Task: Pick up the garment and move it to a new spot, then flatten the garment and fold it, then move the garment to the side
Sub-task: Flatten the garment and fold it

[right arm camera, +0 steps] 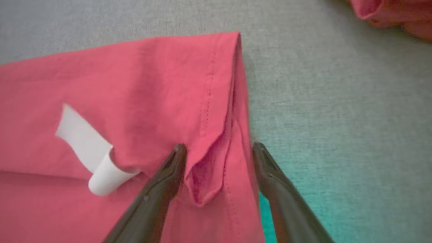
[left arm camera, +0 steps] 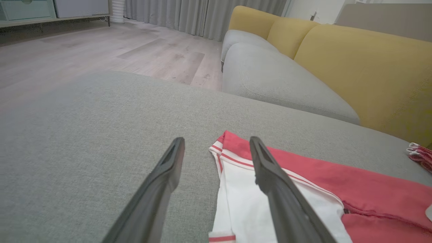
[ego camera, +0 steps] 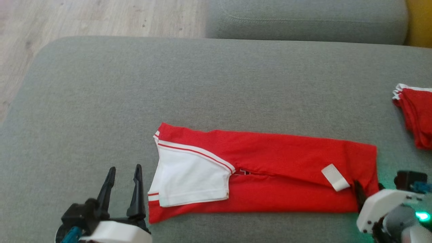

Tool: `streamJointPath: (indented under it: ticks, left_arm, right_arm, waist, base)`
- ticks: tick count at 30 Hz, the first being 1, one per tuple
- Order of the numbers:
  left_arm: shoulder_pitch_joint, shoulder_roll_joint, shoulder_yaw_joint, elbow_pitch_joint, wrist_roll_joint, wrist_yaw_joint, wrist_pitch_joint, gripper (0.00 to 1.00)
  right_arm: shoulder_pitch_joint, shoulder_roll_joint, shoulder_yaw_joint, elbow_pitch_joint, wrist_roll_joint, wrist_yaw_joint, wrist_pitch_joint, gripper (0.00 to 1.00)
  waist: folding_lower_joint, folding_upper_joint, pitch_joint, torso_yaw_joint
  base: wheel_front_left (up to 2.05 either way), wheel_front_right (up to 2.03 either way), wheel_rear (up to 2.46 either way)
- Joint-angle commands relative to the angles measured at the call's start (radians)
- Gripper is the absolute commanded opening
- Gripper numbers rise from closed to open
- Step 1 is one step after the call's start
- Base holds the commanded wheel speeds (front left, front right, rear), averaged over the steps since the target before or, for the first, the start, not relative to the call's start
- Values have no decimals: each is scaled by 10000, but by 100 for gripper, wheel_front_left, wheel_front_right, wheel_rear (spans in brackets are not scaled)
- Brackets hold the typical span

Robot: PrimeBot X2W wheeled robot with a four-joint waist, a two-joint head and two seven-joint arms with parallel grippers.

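Note:
The garment [ego camera: 276,152] is red with a white sleeve [ego camera: 189,179] and lies as a long folded strip on the grey cushion [ego camera: 135,84]. A white label [ego camera: 334,177] curls up near its right end. My left gripper [ego camera: 124,169] is open just left of the sleeve end, touching nothing; in the left wrist view the left gripper [left arm camera: 216,141] has its right finger over the striped sleeve [left arm camera: 243,189]. My right gripper [right arm camera: 218,148] is open at the garment's [right arm camera: 135,84] right edge, with a raised fold of the hem [right arm camera: 206,175] loose between its fingers.
A stack of folded red clothes [ego camera: 416,114] lies at the cushion's right edge. Beyond the cushion are a grey sofa seat [ego camera: 303,20] with yellow backs [left arm camera: 354,67] and a wooden floor [ego camera: 84,17]. The cushion drops off at its left and far edges.

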Motion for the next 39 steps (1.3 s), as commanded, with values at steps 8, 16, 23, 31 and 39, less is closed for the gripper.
streamJointPath:
  ticks: [8,16,23,31,39]
  left_arm:
    - [-169,309,447,-597,106,232,21,100]
    - [-134,300,354,-759,123,299,88,100]
    - [-112,221,161,-785,128,250,151,100]
    - [-124,157,-8,-642,122,175,201,100]
    - [-206,142,-124,-557,118,126,293,100]
  right_arm:
    - [-719,-482,531,148,417,-7,1765,30]
    - [-941,-1022,81,-535,769,-7,1759,0]
    - [-610,-1766,-1171,-1861,989,-7,2143,0]
    - [-319,-1798,-1873,-2712,1419,-7,2408,0]
    - [-91,-625,-446,-4025,2592,-7,2896,0]
  waist:
    - [0,-1,66,233]
    - [0,-1,-175,-96]
    - [0,-1,-396,-525]
    - [0,-1,-657,-869]
    - [0,-1,-856,-738]
  base:
    - [0,0,0]
    - [0,0,0]
    - [0,0,0]
    - [0,0,0]
    - [0,0,0]
